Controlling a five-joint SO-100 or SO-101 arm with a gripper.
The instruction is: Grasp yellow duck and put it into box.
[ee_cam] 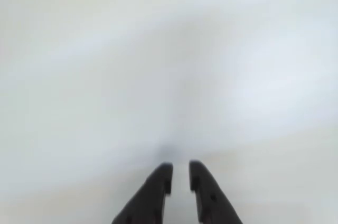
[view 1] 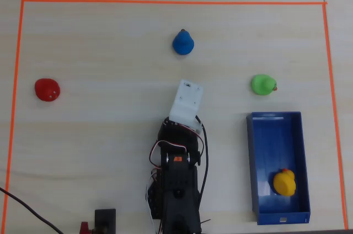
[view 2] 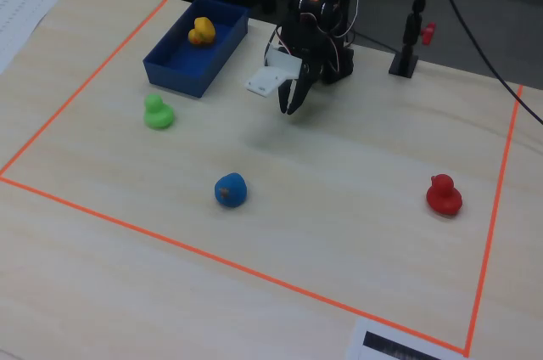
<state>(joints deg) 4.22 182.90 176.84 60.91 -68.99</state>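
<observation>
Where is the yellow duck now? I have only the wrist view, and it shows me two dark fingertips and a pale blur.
Observer: The yellow duck lies inside the box, near the end closest to the arm's base.
Operator: Does the gripper hold anything?
Observer: No. The gripper hangs empty above the table, its fingertips close together.
Operator: Which other ducks are outside the box?
Observer: The green duck, the blue duck and the red duck all sit on the table.
</observation>
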